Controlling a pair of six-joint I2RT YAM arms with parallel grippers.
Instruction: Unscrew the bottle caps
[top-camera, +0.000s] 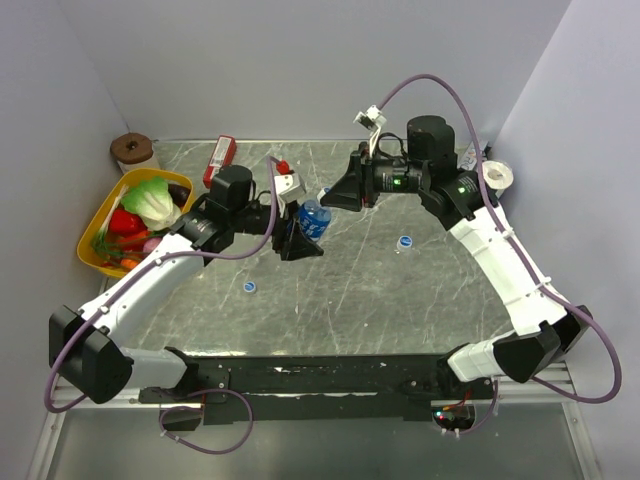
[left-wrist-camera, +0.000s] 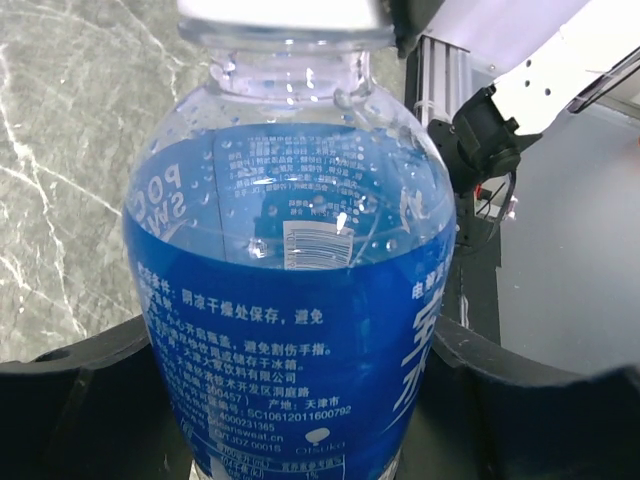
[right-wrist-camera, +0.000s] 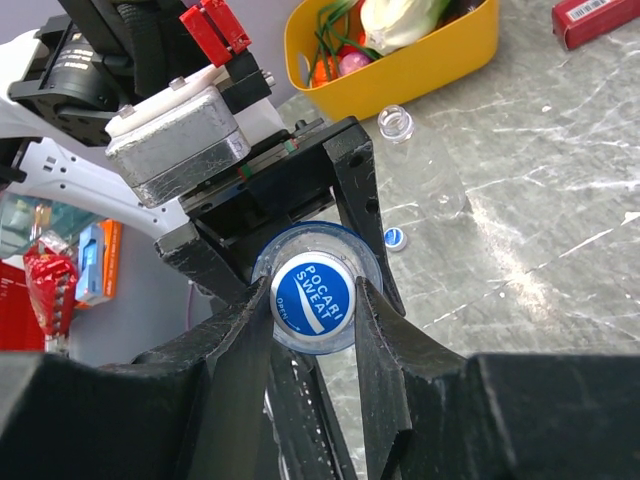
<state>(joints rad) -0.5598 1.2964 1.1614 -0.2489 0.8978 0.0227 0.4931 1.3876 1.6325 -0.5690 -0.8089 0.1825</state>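
A clear bottle with a blue label (left-wrist-camera: 300, 330) is held off the table between my two grippers (top-camera: 313, 218). My left gripper (left-wrist-camera: 300, 420) is shut on its body, a black jaw pressed to each side. My right gripper (right-wrist-camera: 312, 300) is shut on its blue and white bottle cap (right-wrist-camera: 312, 293), one finger (right-wrist-camera: 240, 350) on each side of the rim. A second clear bottle (right-wrist-camera: 428, 172) stands uncapped on the table behind. Two loose bottle caps (top-camera: 405, 242) (top-camera: 249, 287) lie on the marble top. In the top view the left gripper (top-camera: 299, 240) and right gripper (top-camera: 338, 195) face each other.
A yellow basket (top-camera: 92, 250) of toy vegetables sits at the left edge. At the back lie a red box (top-camera: 220, 160) and a brown roll (top-camera: 132, 150). A white toilet roll (top-camera: 497, 175) stands at the back right, behind the right arm.
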